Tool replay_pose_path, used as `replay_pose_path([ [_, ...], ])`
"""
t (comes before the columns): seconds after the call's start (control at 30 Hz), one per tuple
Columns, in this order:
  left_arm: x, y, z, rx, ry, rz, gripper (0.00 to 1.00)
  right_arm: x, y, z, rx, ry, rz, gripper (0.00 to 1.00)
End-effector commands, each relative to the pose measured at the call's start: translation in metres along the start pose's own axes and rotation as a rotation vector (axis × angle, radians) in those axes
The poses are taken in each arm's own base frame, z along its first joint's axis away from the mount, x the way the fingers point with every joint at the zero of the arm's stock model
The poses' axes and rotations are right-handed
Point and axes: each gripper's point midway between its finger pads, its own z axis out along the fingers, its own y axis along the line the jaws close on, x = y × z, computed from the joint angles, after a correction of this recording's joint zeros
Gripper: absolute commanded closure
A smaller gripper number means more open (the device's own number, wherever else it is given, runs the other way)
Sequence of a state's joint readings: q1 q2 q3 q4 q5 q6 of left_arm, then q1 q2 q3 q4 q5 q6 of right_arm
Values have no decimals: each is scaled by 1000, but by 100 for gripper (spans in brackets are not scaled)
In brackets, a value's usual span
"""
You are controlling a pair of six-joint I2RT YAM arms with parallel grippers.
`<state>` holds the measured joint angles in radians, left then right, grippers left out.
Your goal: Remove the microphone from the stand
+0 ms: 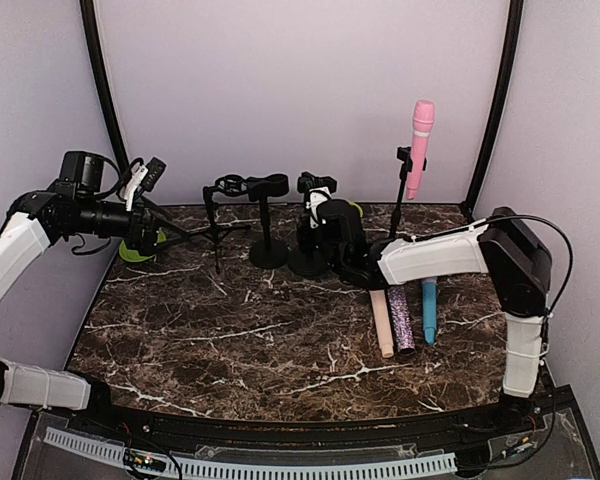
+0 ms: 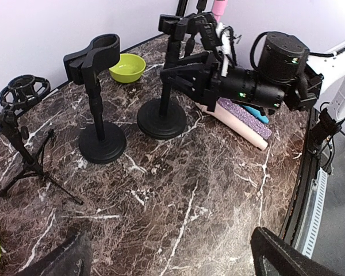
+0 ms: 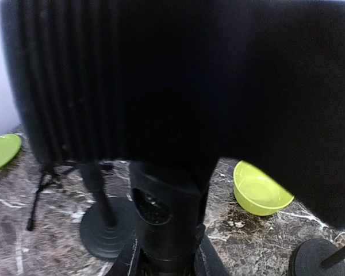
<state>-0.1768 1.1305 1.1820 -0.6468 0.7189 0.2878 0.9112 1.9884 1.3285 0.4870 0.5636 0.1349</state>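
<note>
- Top view: the pink microphone (image 1: 420, 140) stands upright in the clip of the thin stand (image 1: 400, 195) at the back right of the tabletop (image 1: 230, 340), so the removal is not yet done; three other microphones (image 1: 402, 318) lie flat near the right arm's base.
- Top view: the right arm reaches leftward and low across the tabletop, its right hand (image 1: 325, 222) at the round-foot stand (image 1: 306, 262), beside the pink microphone's stand and not at it; the left hand (image 1: 145, 180) is held high at the far left, well apart from everything.
- I judge this a step of handling the round-foot stand; next the right hand must let go of it, then rise to the pink body, close around it and draw it up out of the clip without tipping the thin stand.
- Left wrist view: its own fingers (image 2: 63, 259) sit wide apart, holding nothing; the right hand is closed on the round-foot stand's post.
- Right wrist view: a dark ridged mass blocks most of the frame; a black piece (image 3: 167, 213) sits between the fingertips; that hand is closed on it.
</note>
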Motion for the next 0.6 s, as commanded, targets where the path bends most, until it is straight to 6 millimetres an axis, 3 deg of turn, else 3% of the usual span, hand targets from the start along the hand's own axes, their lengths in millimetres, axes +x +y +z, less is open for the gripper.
replay_pose_path([
  [0.0,16,2,-14,-38,66,21,1,-51,-16,26,80,-190,56,100],
  [0.27,22,3,-14,-51,50,23,1,-35,-30,74,94,-193,53,100],
  [0.57,28,3,-6,-15,52,-10,1,-20,-36,99,102,-164,27,100],
])
